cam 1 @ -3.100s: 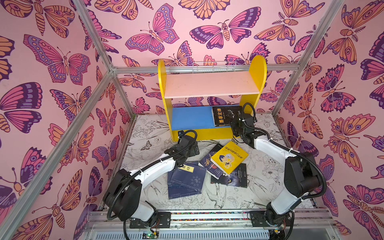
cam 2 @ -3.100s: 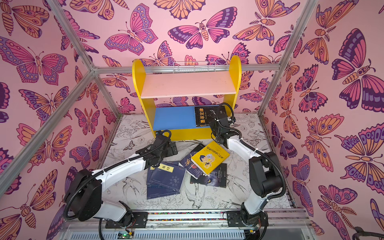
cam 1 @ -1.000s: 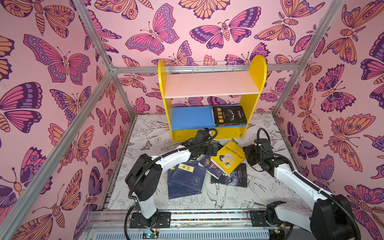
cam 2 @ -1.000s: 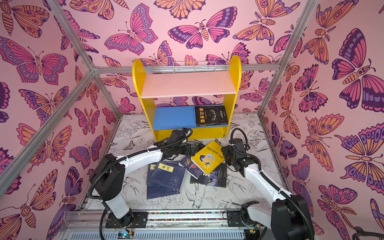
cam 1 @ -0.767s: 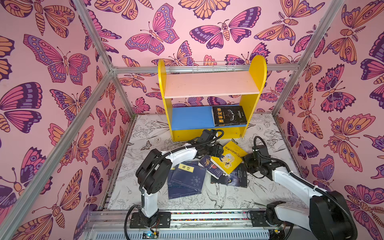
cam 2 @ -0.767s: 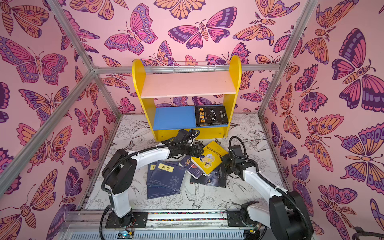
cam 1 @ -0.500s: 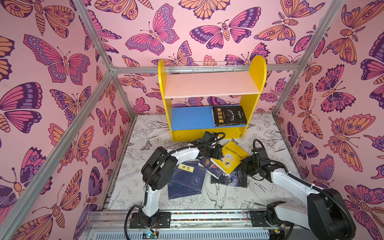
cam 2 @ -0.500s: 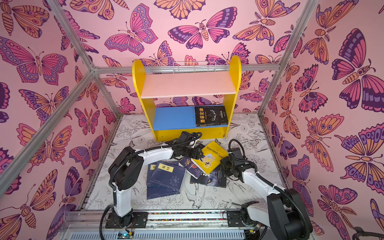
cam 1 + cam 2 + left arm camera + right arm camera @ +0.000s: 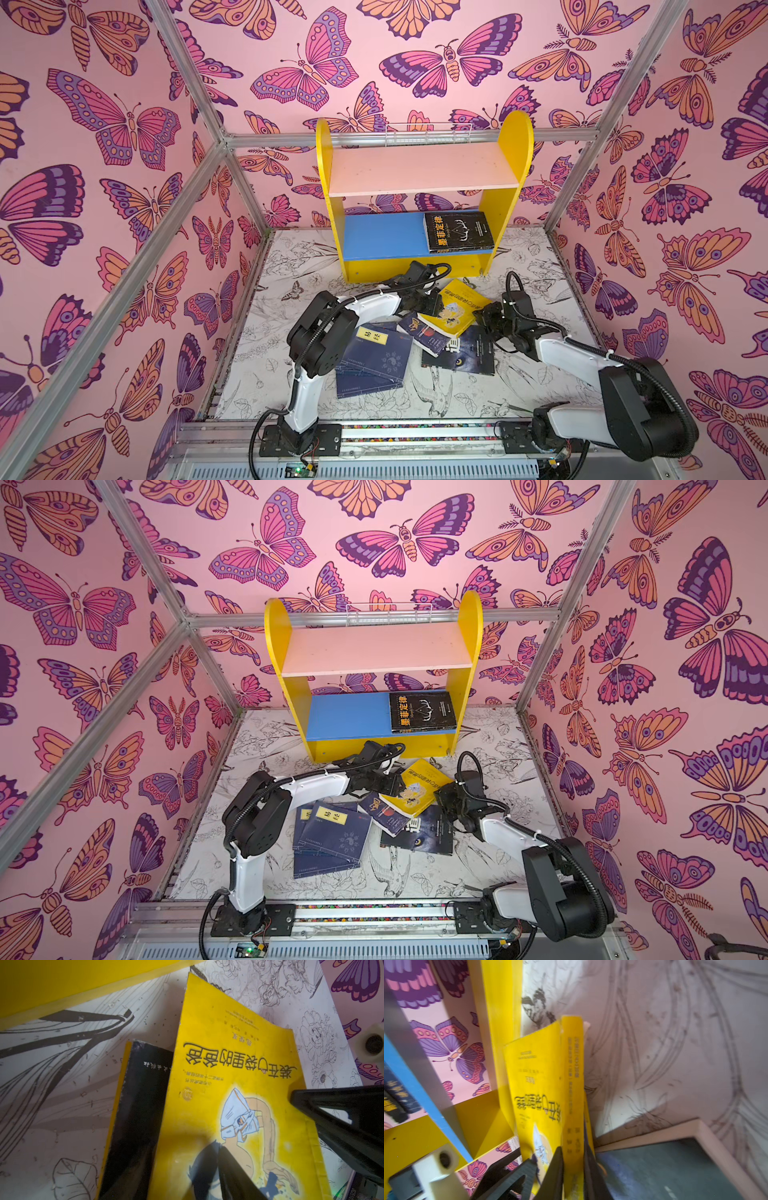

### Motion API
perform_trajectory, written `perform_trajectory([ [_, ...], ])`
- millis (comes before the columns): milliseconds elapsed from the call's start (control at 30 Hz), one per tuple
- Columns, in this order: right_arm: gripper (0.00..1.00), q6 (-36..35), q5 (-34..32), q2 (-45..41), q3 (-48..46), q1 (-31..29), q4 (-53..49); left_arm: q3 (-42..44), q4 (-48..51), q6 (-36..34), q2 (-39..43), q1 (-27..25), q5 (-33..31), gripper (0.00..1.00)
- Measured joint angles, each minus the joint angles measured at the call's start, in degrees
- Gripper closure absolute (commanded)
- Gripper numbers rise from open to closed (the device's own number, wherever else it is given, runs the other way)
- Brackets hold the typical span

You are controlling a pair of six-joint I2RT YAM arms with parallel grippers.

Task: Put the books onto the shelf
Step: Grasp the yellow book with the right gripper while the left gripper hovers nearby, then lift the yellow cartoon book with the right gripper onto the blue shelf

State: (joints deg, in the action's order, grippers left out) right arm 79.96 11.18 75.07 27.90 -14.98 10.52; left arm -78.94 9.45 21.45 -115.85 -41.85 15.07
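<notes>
The yellow cartoon-cover book [image 9: 455,305] lies on top of the loose books in front of the shelf [image 9: 382,235]. My right gripper [image 9: 574,1176] is shut on its spine, at the book's right edge [image 9: 419,789]. My left gripper [image 9: 430,300] is at the book's left edge. One of its fingers [image 9: 228,1167] rests on the cover and the other is hidden. A black book [image 9: 459,232] lies flat on the blue lower board. Navy books [image 9: 376,353], a dark-blue one [image 9: 424,334] and a dark wolf-eye one [image 9: 461,353] lie on the floor.
The shelf's yellow base strip [image 9: 62,985] stands just behind the yellow book. Its pink upper board [image 9: 419,170] carries nothing. Butterfly-patterned walls and metal frame posts [image 9: 582,166] close in the flower-printed floor [image 9: 291,266]. Another black book [image 9: 137,1115] lies under the yellow one.
My right gripper moved in to the yellow book's right edge and closed on its spine. My left gripper reached right to the book's left edge and its jaws narrowed.
</notes>
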Motion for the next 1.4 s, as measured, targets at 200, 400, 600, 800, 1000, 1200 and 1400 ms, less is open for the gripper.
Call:
perform_trajectory([
  [200, 0.92, -2.86, 0.52, -1.14, 0.46, 0.07, 0.85, -1.01, 0.9, -0.09, -0.52, 0.11, 0.22, 0.46],
  [400, 1.0, -4.72, 1.7, -0.02, 1.68, 0.39, 1.57, -1.38, 1.36, -0.48, -0.66, 0.11, -0.11, 0.46],
  [600, 1.0, -7.08, 2.95, 0.35, 3.54, 0.48, 1.7, -1.38, 1.29, -0.66, -0.66, 0.15, -0.74, 0.4],
  [800, 1.0, -12.92, 6.36, -1.62, 7.15, 0.48, -2.45, -0.09, 0.13, 0.0, 1.2, 0.0, -2.97, 0.25],
  [1000, 1.0, -18.58, 11.06, -6.67, 13.09, 0.22, -5.55, 6.38, -0.72, 1.66, 12.5, 0.81, -9.25, 0.16],
  [1200, 1.0, -19.89, 15.41, -7.65, 18.4, 0.22, -3.39, 14.29, -1.68, 10.73, 25.44, 5.27, -19.19, 0.15],
  [1400, 1.0, -15.56, 14.8, -3.08, 21.97, 0.2, 7.8, 20.39, -1.57, 16.81, 28.96, 7.5, -25.03, 0.14],
])
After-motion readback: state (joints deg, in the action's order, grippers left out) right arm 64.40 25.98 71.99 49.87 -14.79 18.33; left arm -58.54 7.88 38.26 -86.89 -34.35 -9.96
